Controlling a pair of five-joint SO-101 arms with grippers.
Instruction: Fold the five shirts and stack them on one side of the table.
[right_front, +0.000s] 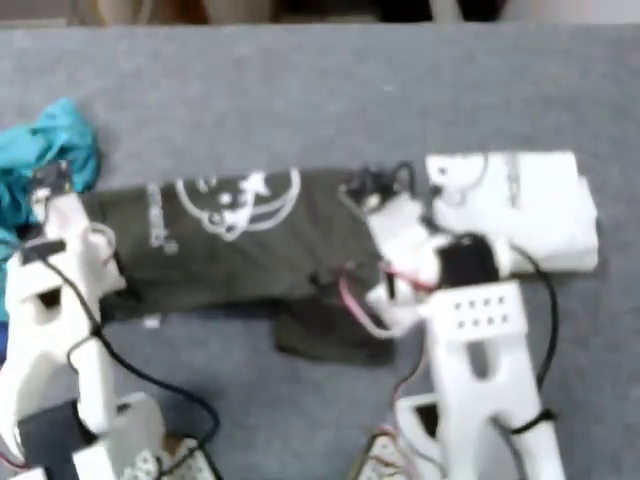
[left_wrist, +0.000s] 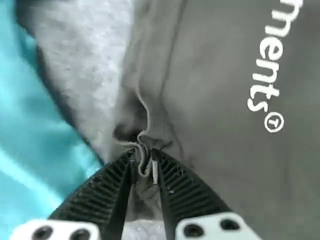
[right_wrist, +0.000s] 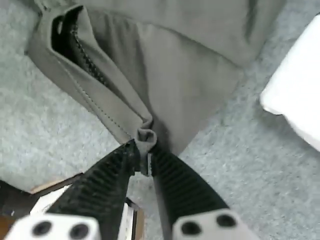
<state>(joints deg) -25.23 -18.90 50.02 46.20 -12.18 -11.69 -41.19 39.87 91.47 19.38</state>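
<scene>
Dark shirt (right_front: 250, 250): spread across the centre of the high view, white print up, one flap toward lower centre.
Left tool (left_wrist: 142, 167): closed on a pinched fold at the dark shirt's left end.
Right tool (right_wrist: 144, 160): closed on a bunched edge at its right end.
White shirt (right_front: 520, 210): folded, upper right, just beside the dark one.
Teal shirt (right_front: 45, 150): crumpled, left edge.
Surface (right_front: 300, 90): grey, carpet-like.
</scene>
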